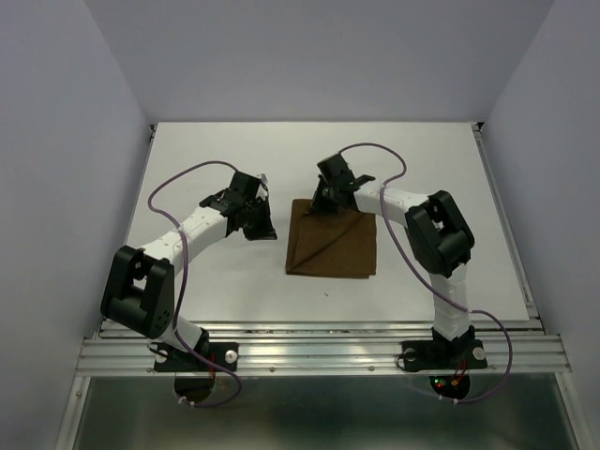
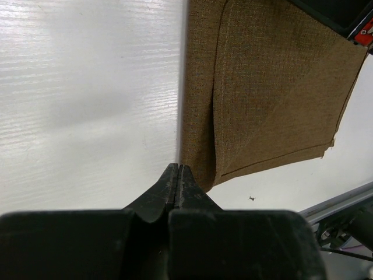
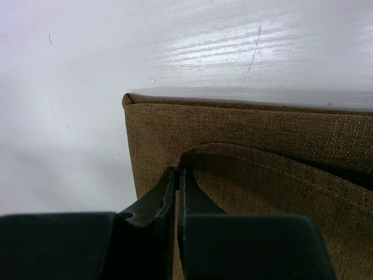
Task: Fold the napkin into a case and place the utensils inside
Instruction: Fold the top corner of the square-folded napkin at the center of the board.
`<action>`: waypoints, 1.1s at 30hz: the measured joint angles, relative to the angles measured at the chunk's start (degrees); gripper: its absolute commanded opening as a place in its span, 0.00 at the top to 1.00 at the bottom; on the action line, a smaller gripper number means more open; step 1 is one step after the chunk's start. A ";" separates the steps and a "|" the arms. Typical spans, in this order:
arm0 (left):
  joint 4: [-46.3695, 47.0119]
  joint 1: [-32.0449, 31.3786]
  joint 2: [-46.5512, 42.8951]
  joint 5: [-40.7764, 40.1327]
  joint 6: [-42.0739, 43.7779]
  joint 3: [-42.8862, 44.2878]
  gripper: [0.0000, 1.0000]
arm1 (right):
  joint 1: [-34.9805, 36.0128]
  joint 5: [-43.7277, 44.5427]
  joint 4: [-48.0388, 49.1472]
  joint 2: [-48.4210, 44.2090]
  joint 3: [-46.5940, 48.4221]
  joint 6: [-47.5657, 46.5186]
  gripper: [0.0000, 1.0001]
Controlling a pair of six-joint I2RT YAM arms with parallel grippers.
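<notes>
Napkin [image 1: 333, 246], brown woven cloth, folded rectangle, white grained table [image 1: 244, 281]

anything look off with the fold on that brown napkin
Yes. The napkin isn't lying flat: a loose raised ridge runs diagonally across it, casting a shadow, so the layers look unevenly folded. No utensils show in any view.
</notes>
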 measured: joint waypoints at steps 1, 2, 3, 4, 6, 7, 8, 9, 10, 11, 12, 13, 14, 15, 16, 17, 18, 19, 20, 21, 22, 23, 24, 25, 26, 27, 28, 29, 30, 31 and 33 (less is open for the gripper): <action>-0.02 0.00 0.00 0.00 0.00 -0.04 1.00 | 0.00 0.00 0.00 0.04 0.15 0.00 0.98; 0.00 0.00 0.00 0.00 -0.02 -0.07 1.00 | 0.00 0.00 0.02 0.13 0.37 0.00 0.98; 0.02 0.00 0.00 0.00 -0.04 -0.15 1.00 | 0.00 0.00 0.02 0.24 0.66 0.00 0.98; -0.02 0.00 0.00 0.00 -0.09 -0.17 1.00 | 0.00 -0.02 0.02 0.33 0.79 0.00 0.98; 0.11 0.00 0.00 0.00 -0.22 -0.37 1.00 | 0.00 0.00 0.00 0.37 1.16 0.02 0.98; 0.17 0.00 0.00 0.00 -0.24 -0.52 1.00 | 0.00 0.00 0.00 0.37 1.33 0.04 0.98; 0.11 0.00 0.00 0.00 -0.26 -0.68 1.00 | 0.00 0.00 0.04 0.37 1.40 0.07 0.98; 0.13 0.00 0.00 0.00 -0.28 -0.90 1.00 | 0.00 0.00 0.09 0.37 1.51 0.11 0.98; 0.02 0.00 0.00 0.00 -0.31 -0.96 1.00 | 0.00 0.00 0.09 0.37 1.62 0.15 0.98; 0.09 0.00 0.00 0.00 -0.39 -1.01 1.00 | 0.00 0.00 0.09 0.37 1.68 0.17 0.98; 0.09 0.00 0.00 0.00 -0.42 -1.03 1.00 | 0.00 0.00 0.09 0.37 1.77 0.20 0.98; 0.09 0.00 0.00 0.00 -0.46 -1.03 1.00 | 0.00 0.00 0.11 0.42 1.81 0.20 0.98; 0.13 0.00 0.00 0.00 -0.46 -1.03 1.00 | 0.00 0.00 0.11 0.48 1.95 0.20 0.98; 0.11 0.00 0.00 0.00 -0.48 -1.03 1.00 | 0.00 -0.17 0.13 0.66 2.21 0.22 0.98; 0.11 0.00 0.00 0.00 -0.48 -1.05 1.00 | 0.00 -0.37 0.17 0.72 2.29 0.22 0.98; 0.13 0.00 0.00 0.02 -0.48 -1.07 1.00 | 0.00 -0.57 0.17 0.94 2.58 0.24 0.98; 0.28 0.00 0.00 0.00 -0.50 -1.22 1.00 | 0.00 -0.81 0.24 1.11 2.82 0.26 0.98; 0.31 0.00 0.00 0.00 -0.50 -1.36 1.00 | 0.00 -1.05 0.46 1.42 3.10 0.42 0.97; 0.37 0.00 0.00 0.00 -0.52 -1.57 1.00 | 0.00 -1.18 0.50 1.62 3.21 0.48 0.97; 0.37 0.00 0.00 0.00 -0.57 -1.79 1.00 | 0.00 -1.40 0.59 1.79 3.34 0.59 0.96; 0.37 0.00 0.00 0.00 -0.61 -1.90 1.00 | 0.00 -1.55 0.68 2.01 3.48 0.63 0.96; 0.33 0.00 0.00 0.00 -0.66 -1.99 1.00 | 0.00 -1.75 0.83 2.36 3.80 0.66 0.95; 0.33 0.00 0.00 0.00 -0.68 -1.99 1.00 | 0.00 -1.88 0.85 2.62 4.04 0.68 0.95; 0.37 0.00 0.00 0.00 -0.70 -1.99 1.00 | 0.00 -1.95 0.90 2.89 4.22 0.68 0.95; 0.44 0.00 0.00 0.00 -0.72 -1.99 1.00 | 0.00 -2.08 0.92 3.19 4.44 0.66 0.95; 0.48 0.00 0.00 0.00 -0.79 -1.99 1.00 | 0.00 -2.16 0.98 3.37 4.50 0.68 0.95; 0.48 0.00 0.02 0.00 -0.81 -1.99 1.00 | 0.00 -2.36 1.01 3.65 4.57 0.68 0.95; 0.46 0.00 0.02 0.00 -0.83 -1.99 1.00 | 0.00 -2.38 1.01 3.72 4.57 0.66 0.95; 0.48 0.00 0.07 0.00 -0.83 -1.99 1.00 | 0.00 -2.38 1.09 3.96 4.61 0.66 0.93; 0.46 0.00 0.11 0.00 -0.83 -1.99 1.00 | 0.00 -2.38 1.11 4.04 4.61 0.66 0.91; 0.46 0.00 0.22 -0.02 -0.81 -1.99 1.00 | 0.00 -2.38 1.11 4.15 4.63 0.61 0.85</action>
